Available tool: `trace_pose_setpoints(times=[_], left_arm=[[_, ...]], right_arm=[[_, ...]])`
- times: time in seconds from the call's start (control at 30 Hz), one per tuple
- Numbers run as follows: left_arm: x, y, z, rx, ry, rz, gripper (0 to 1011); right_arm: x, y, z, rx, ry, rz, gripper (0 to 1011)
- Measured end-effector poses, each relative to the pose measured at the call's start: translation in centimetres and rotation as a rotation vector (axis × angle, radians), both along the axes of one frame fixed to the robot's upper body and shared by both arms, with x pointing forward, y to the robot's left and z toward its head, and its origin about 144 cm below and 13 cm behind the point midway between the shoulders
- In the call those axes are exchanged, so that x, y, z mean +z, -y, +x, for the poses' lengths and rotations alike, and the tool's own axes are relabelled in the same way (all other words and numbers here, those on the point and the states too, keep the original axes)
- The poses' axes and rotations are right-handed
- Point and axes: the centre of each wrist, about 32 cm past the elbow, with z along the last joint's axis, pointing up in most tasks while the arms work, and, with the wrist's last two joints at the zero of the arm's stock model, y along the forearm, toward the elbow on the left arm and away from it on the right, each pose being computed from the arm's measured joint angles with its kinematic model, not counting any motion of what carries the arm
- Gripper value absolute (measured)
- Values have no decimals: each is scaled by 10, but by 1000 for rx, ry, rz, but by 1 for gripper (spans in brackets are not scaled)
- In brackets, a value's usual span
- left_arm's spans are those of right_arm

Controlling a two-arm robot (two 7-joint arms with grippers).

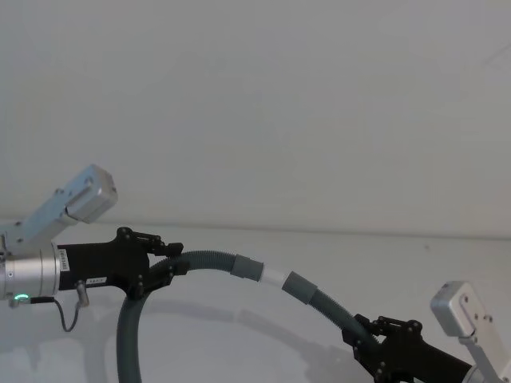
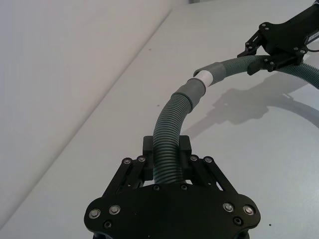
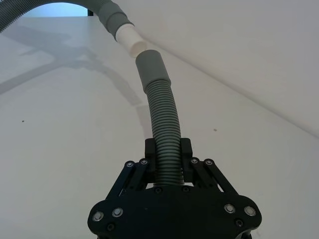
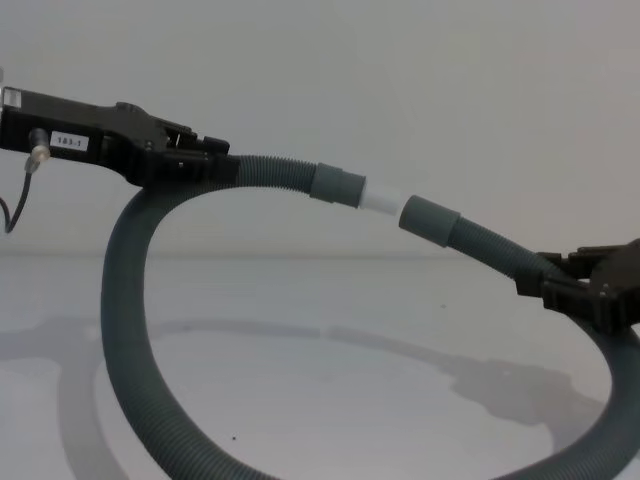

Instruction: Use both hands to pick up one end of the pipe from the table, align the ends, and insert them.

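The dark grey corrugated pipe hangs in a loop above the white table, with both ends lifted. My left gripper is shut on the pipe just behind the cuff that bears the white tip. Lower on the right, my right gripper is shut on the pipe behind the plain cuff. The white tip sits right at the plain cuff's mouth, slightly off its axis. It has not entered yet.
A pale grey wall rises behind the table's far edge. The pipe's loop drops below my left gripper, and a thin black cable hangs from the left wrist. The pipe's shadow lies on the table.
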Motion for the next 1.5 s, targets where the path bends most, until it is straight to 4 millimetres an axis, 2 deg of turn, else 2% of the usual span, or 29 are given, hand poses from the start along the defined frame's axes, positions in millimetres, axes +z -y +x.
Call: trace_pose_setpoints(times=[1.5], left_arm=[[11, 8, 5, -45, -2, 29, 272]], right_arm=[[3, 17, -8, 53, 13, 38, 258]])
